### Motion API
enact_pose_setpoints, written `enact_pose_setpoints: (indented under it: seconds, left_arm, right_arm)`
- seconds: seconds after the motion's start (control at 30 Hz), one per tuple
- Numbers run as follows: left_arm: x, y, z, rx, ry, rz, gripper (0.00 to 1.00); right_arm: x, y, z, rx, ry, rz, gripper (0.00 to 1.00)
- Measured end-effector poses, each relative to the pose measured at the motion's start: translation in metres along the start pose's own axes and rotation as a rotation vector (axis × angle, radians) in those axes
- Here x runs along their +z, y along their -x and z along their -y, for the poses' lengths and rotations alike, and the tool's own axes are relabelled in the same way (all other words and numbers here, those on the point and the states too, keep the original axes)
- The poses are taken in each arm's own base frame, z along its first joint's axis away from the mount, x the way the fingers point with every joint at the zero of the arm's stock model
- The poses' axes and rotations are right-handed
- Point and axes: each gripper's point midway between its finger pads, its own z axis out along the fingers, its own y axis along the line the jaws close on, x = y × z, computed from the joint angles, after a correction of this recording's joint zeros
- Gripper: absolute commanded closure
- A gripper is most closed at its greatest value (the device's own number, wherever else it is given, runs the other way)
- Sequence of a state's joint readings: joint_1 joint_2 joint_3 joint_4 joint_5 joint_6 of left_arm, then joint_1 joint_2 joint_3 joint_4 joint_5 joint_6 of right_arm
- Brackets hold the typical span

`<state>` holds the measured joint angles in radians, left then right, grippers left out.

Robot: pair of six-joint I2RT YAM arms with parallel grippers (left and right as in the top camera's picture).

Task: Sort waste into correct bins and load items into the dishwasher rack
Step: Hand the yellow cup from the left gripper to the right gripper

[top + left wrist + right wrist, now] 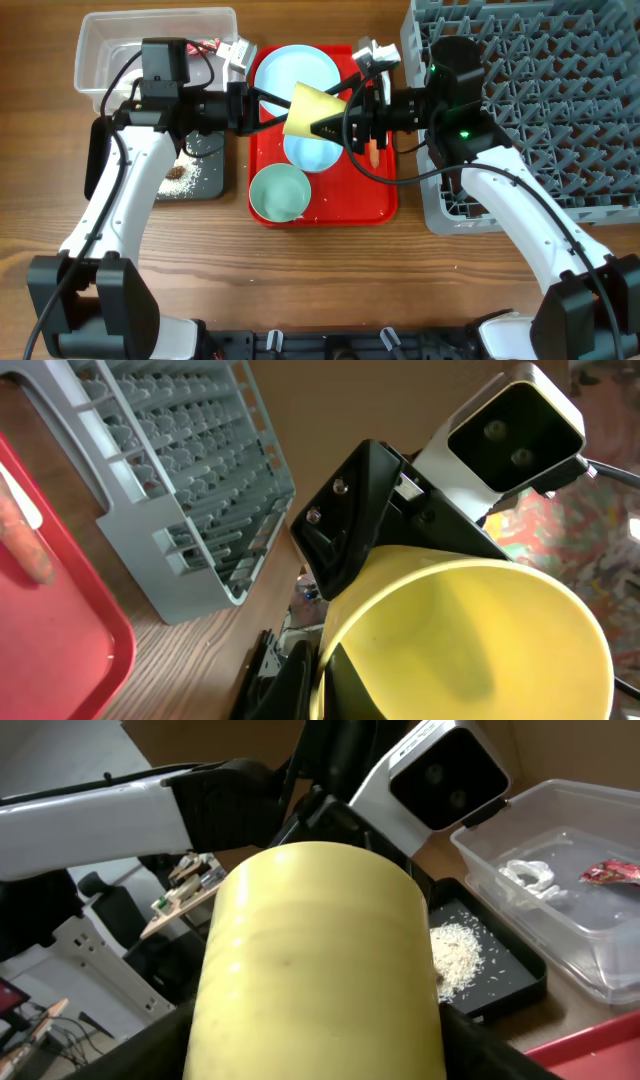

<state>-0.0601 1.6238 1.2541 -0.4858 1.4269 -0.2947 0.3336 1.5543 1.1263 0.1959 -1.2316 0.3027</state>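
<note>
I'm watching a red tray point(345, 205) lying flat on the wooden table point(300, 290), about mid-table. Beyond the table, the right wrist camera is showing me a cluttered workbench point(180, 885) and a brown wall point(560, 750). The left wrist camera is catching something colourful and patterned point(555, 525), too blurred to identify.

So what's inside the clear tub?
A red wrapper and a white scrap lie in the clear tub. Overhead, the left arm covers part of it, so anything more there cannot be seen.
</note>
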Motion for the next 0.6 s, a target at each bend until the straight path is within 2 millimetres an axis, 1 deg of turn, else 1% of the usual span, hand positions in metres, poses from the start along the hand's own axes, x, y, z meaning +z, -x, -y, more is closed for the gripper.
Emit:
enact_pose_setpoints:
  seconds: [0.07,0.1,0.13,0.23,0.3,0.33,0.37,0.4,0.43,0.5,0.57,0.6]
  left_arm:
    - [0.0,0.0,0.0,0.001,-0.001,0.0,0.96]
    - [0.0,0.0,0.0,0.001,-0.001,0.0,0.91]
    - [0.0,0.0,0.0,0.001,-0.003,-0.001,0.83]
    - [0.0,0.0,0.0,-0.005,0.003,0.001,0.64]
    - [0.0,0.001,-0.002,-0.006,0.009,0.004,0.56]
    - [0.0,0.001,-0.003,-0.009,0.018,0.007,0.5]
    - [0.0,0.002,-0.006,-0.008,0.035,0.014,0.46]
    - [0.0,0.004,-0.01,-0.011,0.059,0.023,0.38]
    - [-0.001,0.006,-0.016,-0.009,0.093,0.036,0.36]
    - [-0.003,0.012,-0.032,-0.014,0.187,0.071,0.35]
    - [-0.006,0.017,-0.05,-0.017,0.297,0.107,0.31]
    - [-0.008,0.019,-0.066,-0.026,0.397,0.129,0.28]
  right_arm:
    - [0.0,0.0,0.0,0.004,-0.003,0.001,0.35]
    - [0.0,0.0,0.001,0.007,-0.003,0.001,0.36]
    - [0.0,0.0,0.001,0.008,-0.003,0.001,0.36]
    - [0.001,0.0,-0.001,0.007,0.002,-0.002,0.36]
    - [0.0,0.0,0.0,0.015,0.0,0.0,0.36]
    - [-0.003,0.001,0.002,0.023,-0.007,0.005,0.36]
    - [-0.009,0.001,0.007,0.043,-0.023,0.009,0.36]
    - [-0.015,0.001,0.013,0.068,-0.042,0.013,0.36]
    - [-0.028,-0.003,0.024,0.139,-0.081,0.015,0.37]
    - [-0.049,-0.011,0.043,0.25,-0.16,0.023,0.37]
    - [-0.07,-0.03,0.065,0.411,-0.283,0.011,0.37]
    - [-0.085,-0.053,0.079,0.537,-0.403,-0.022,0.37]
